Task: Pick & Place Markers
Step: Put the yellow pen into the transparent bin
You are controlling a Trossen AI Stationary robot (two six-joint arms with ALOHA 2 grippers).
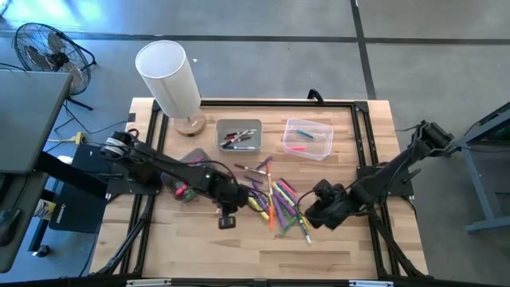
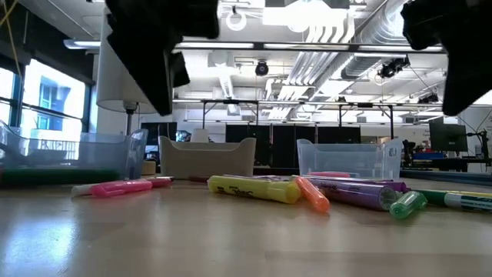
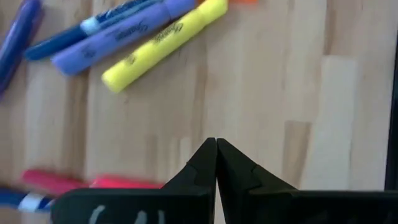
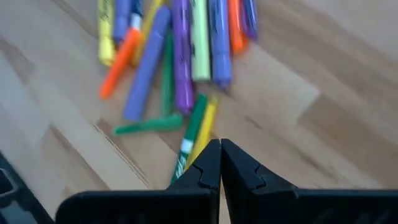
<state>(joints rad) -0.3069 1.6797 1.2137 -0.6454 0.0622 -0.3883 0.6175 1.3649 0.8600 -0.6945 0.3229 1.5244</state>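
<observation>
At the far side of the light wooden table (image 1: 335, 247), a grey rectangular plastic bin (image 1: 239, 135) holds a few markers, red, dark and white among them, and just beside it, toward the right arm's side, a clear rectangular plastic bin (image 1: 307, 139) holds a pink marker and a bluish one. In the low view another clear bin (image 2: 73, 156) shows at the left edge, with what looks like a dark green marker lying along its bottom. A tall white cylindrical lamp on a round wooden base (image 1: 169, 80) stands at the table's far corner on the left arm's side. The loose markers (image 1: 275, 195) lie scattered in a heap on the bare wood near the middle of the table: thin pens and stubby highlighters in purple, yellow, orange, green, pink and blue, most lying roughly parallel and several touching or crossing. A few pink and red ones (image 3: 121, 183) lie apart from the heap, nearer the left arm. The left gripper (image 3: 216, 144) hangs above bare wood beside a yellow highlighter (image 3: 163, 45), its fingers pressed together and holding nothing. The right gripper (image 4: 221, 146) is likewise closed and empty, poised over the near end of the heap, just above a green-and-white marker (image 4: 190, 137) and a yellow one.
</observation>
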